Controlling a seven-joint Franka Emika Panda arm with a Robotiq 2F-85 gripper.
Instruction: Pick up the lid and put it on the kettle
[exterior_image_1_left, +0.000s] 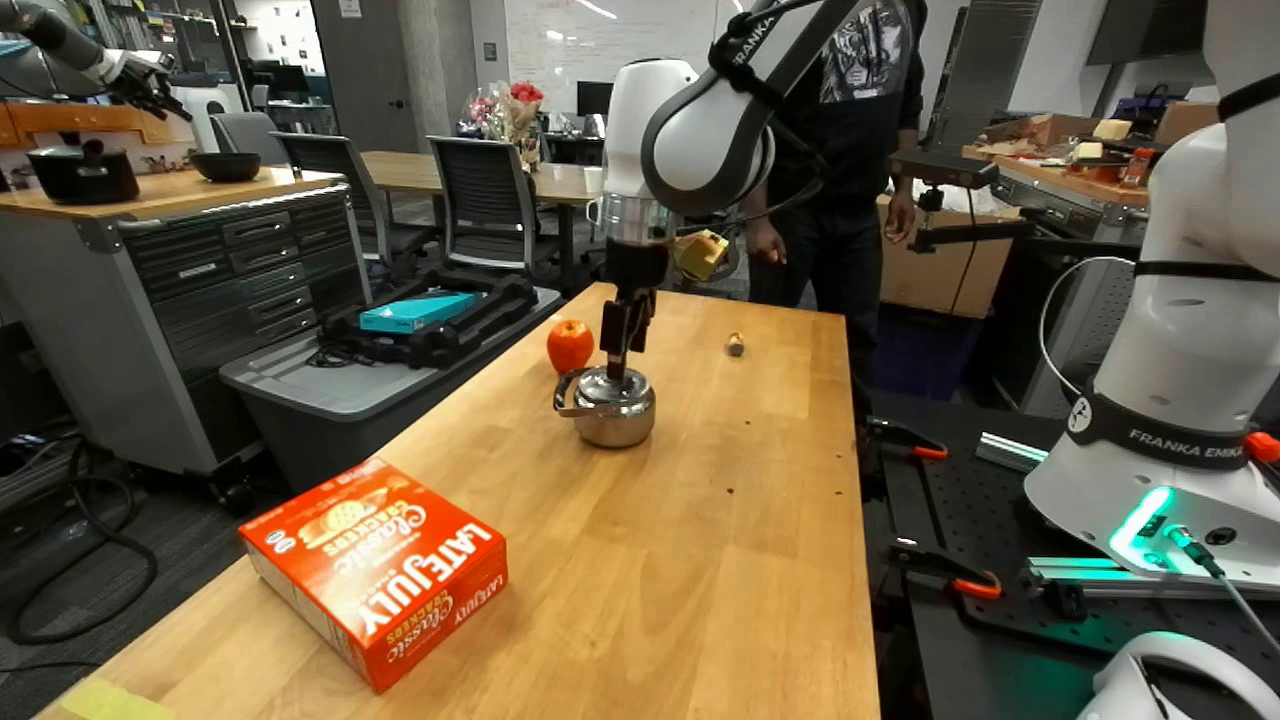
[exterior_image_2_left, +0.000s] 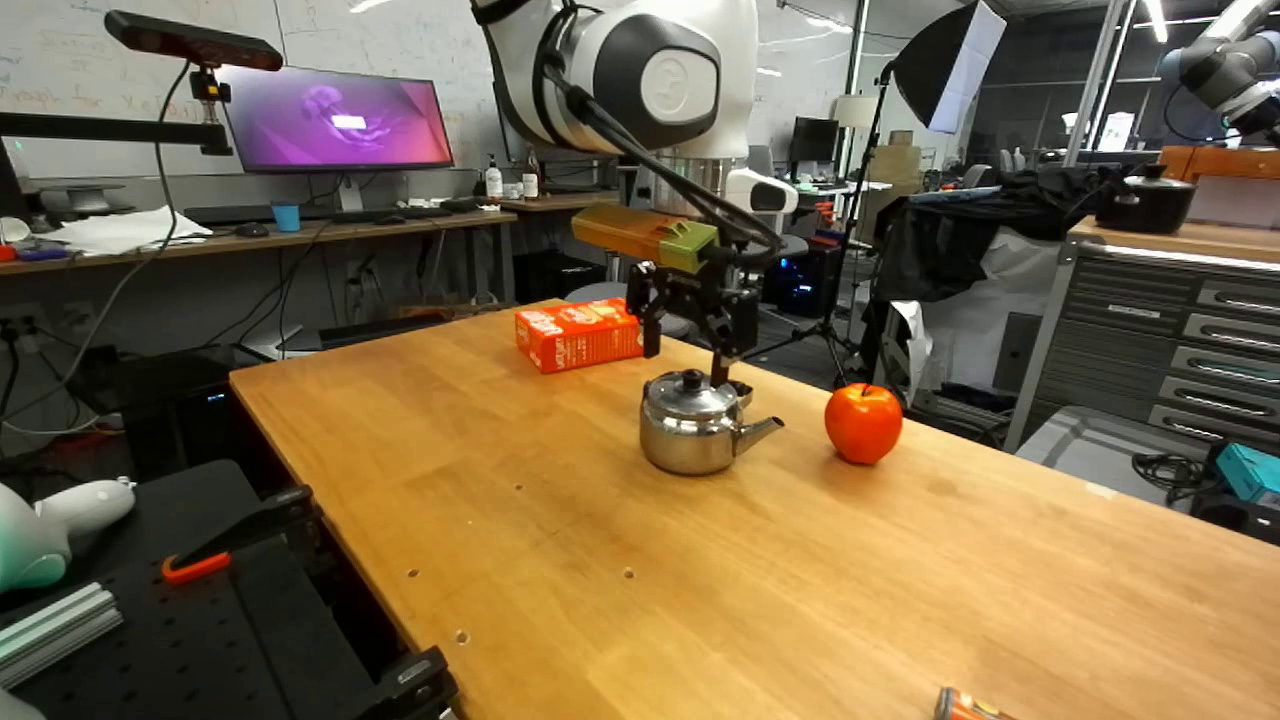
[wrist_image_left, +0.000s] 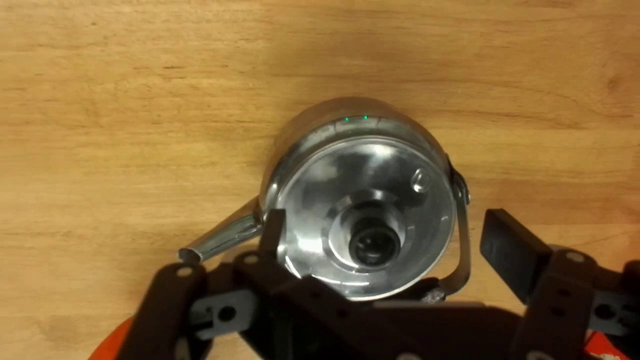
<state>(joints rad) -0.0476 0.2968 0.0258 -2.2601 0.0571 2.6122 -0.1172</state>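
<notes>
The kettle is a small squat silver pot standing upright on the wooden table; it also shows in an exterior view and in the wrist view. Its spout points to the lower left in the wrist view, and its handle is folded down to one side. The lid, silvery with a dark knob, lies on top of the kettle and also shows in the wrist view. My gripper is open right above the lid; in the wrist view its fingers stand apart with the knob between them, gripping nothing.
A red apple stands near the kettle on its spout side. An orange-red cracker box lies on the table at the kettle's other side. A small orange cylinder lies farther along the table.
</notes>
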